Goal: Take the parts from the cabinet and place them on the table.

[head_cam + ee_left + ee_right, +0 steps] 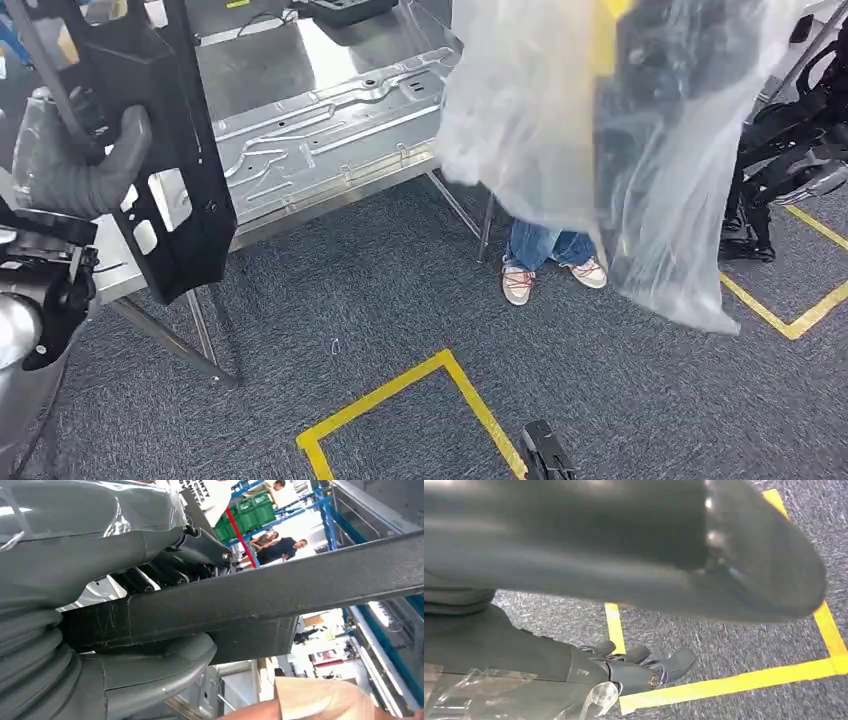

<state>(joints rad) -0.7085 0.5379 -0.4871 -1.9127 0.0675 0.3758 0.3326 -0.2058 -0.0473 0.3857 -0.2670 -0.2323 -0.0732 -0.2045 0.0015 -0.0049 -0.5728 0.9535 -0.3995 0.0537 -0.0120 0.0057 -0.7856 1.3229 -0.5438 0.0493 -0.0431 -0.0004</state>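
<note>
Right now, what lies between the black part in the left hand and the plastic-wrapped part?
In the head view, the metal table lies between black part and plastic-wrapped part.

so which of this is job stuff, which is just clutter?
Job:
- black part, gripped by left hand
- bagged part
- metal table

Clutter:
- yellow floor tape
- person's shoes
- black frames at right
</note>
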